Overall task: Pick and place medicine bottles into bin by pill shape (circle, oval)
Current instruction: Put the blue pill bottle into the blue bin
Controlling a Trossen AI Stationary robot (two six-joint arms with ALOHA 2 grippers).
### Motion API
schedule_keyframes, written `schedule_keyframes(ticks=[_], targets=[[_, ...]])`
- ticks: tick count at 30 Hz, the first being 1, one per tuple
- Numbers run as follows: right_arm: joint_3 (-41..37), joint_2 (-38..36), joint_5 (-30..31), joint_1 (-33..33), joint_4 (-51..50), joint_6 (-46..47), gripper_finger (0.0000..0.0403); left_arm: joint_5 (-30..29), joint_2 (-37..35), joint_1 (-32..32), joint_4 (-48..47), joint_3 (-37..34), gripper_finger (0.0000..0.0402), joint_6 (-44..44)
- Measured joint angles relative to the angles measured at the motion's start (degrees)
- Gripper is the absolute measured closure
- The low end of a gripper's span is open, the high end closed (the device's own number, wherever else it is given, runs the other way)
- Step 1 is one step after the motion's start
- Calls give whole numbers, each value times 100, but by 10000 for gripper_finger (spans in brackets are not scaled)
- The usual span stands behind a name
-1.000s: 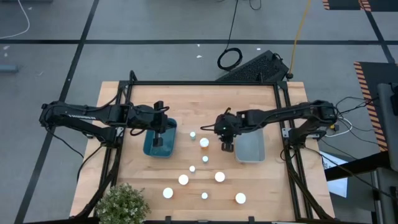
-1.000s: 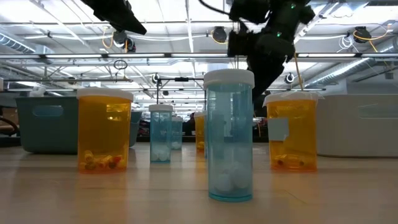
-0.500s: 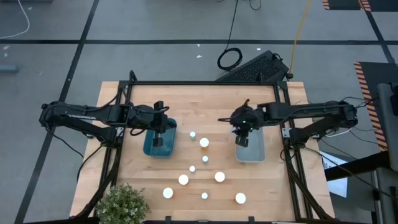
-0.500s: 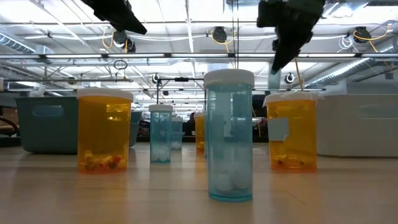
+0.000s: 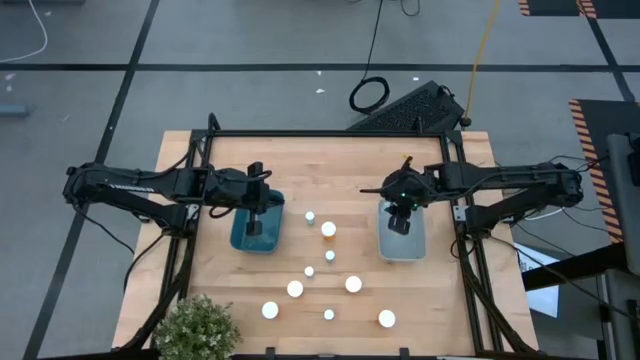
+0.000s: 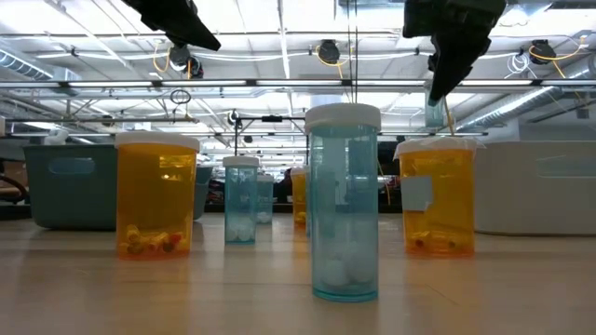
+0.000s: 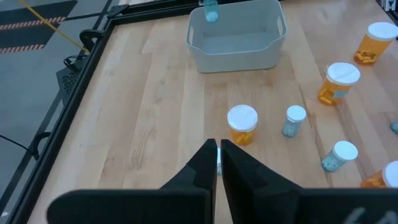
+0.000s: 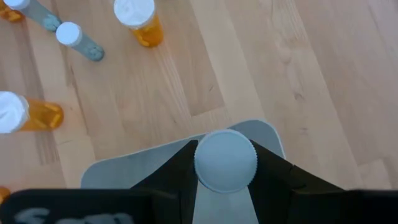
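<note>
Several medicine bottles with white caps stand on the wooden table between two bins, among them an amber one [image 5: 328, 229] and a small blue one [image 5: 310, 215]. My right gripper [image 5: 400, 216] hangs over the grey bin [image 5: 404, 246] at the right, shut on a blue-bodied bottle [image 8: 224, 160] with a white cap. My left gripper [image 5: 255, 214] hovers over the teal bin [image 5: 240, 240] at the left; the left wrist view shows its fingers [image 7: 217, 154] shut with nothing between them. My right gripper pinches the bottle between its two fingers, one on each side of it at the white cap [image 8: 224, 158]. The fingers come from above, pointing down. The bottle [image 7: 211, 10] hangs upright, lifted clear above the grey bin.
A potted plant [image 5: 196, 328] stands at the table's near left corner. A black frame [image 5: 330, 134] runs round the table's edges. In the low view, an amber bottle [image 6: 156, 195] and a blue one [image 6: 344, 205] stand nearest the front edge.
My right gripper has carried the bottle toward the table's right edge, from beside the standing bottles in the middle to above the grey bin. The bottle has stayed lifted clear in the hold.
</note>
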Motion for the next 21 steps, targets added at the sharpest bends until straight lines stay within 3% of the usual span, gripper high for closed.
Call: schedule_keyframes(ticks=[21], targets=[[0, 0, -52, 0, 2, 0, 291, 1, -1, -2, 0, 0, 376, -36]])
